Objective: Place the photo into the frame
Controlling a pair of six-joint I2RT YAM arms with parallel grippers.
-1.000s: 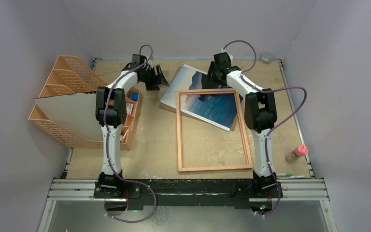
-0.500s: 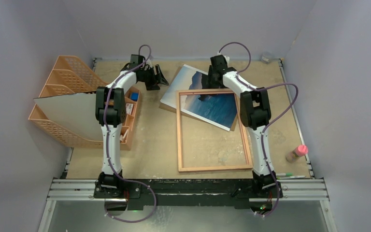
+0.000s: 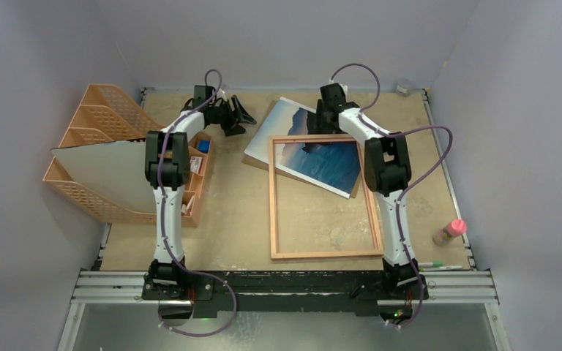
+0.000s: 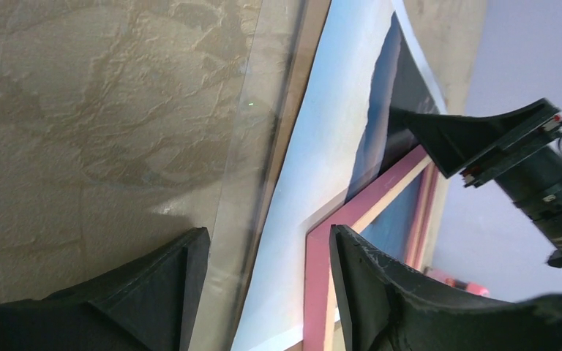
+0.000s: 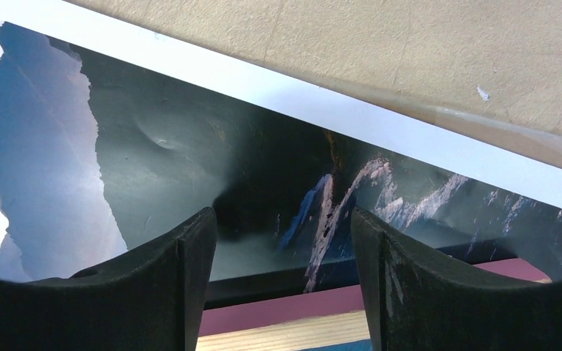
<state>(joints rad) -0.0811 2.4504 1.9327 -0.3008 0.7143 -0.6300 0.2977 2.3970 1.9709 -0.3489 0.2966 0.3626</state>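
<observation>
Seen from above, the photo (image 3: 287, 123) lay image-up at the far middle of the counter (image 3: 234, 212), skewed, with its near right portion under the far end of the frame (image 3: 272, 197), whose long axis ran from far edge to near edge. The right pincer (image 3: 324, 121) hung directly over the photo at the frame's far rail, while the left pincer (image 3: 240, 115) stood just off the photo's left corner. From the left wrist, the left pincer (image 4: 263, 285) gaped empty, with the photo's white border (image 4: 315, 183) and the frame's pink corner (image 4: 322, 270) straight ahead. From the right wrist, the right pincer (image 5: 278, 278) was spread wide and held nothing, the photo (image 5: 190, 146) beneath it and the frame's rail (image 5: 410, 300) between its tips. The right arm looked the nearer.
</observation>
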